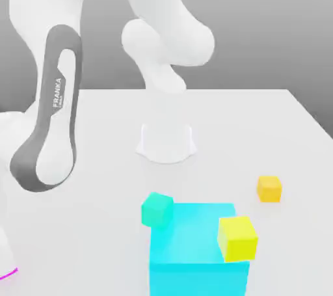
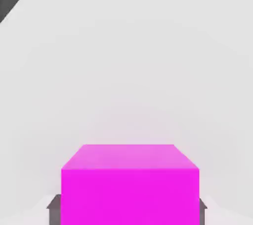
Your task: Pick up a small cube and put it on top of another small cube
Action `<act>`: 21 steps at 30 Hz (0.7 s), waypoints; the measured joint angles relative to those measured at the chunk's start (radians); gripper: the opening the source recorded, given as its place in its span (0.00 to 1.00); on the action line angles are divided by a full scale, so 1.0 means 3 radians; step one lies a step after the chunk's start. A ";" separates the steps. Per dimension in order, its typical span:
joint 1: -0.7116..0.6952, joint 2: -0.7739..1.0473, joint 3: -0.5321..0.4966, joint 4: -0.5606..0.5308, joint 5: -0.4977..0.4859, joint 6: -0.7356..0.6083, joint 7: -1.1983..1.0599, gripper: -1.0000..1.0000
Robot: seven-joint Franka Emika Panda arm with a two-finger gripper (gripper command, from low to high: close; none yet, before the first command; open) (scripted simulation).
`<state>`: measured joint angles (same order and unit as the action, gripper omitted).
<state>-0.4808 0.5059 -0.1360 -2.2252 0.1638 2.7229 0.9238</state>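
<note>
In the hand view I have the magenta cube [image 2: 130, 194] between the dark fingertips of my end effector [image 2: 130, 211], one pad against each side, so I read it as grasped. In the exterior view, taking twelve o'clock as the far edge of the worktop [image 1: 104, 216], the arm reaches down at about eight o'clock. The big cyan block [image 1: 194, 233] sits near six o'clock, with the teal-green cube [image 1: 158, 211] over its ten o'clock corner and the yellow cube [image 1: 237, 239] over its three o'clock side; the orange cube [image 1: 269, 188] rests on the worktop at about four o'clock. Next I'd lift straight up. If the pads have only a shallow bite, the cube could slip or swivel as its weight comes on. Carrying it too low toward the cyan block could clip that block's edge or sweep a cube off it. I can't tell which small cube is meant as the base; guessing wrong spoils the stack. Both candidates on the block look perched near its edges, so an off-centre set-down or hard press could tip either over, and opening unevenly could drag the magenta one off.
</note>
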 joint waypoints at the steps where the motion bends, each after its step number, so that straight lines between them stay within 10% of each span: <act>1: 0.0017 -0.0100 -0.0024 -0.0022 -0.0030 -0.0078 0.0022 0.00; 21: 0.1207 -0.2464 0.0496 -0.1399 -0.0549 -0.1037 -0.0297 0.00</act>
<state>-0.1187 -0.2332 0.0128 -2.6450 -0.0008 2.4117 0.8346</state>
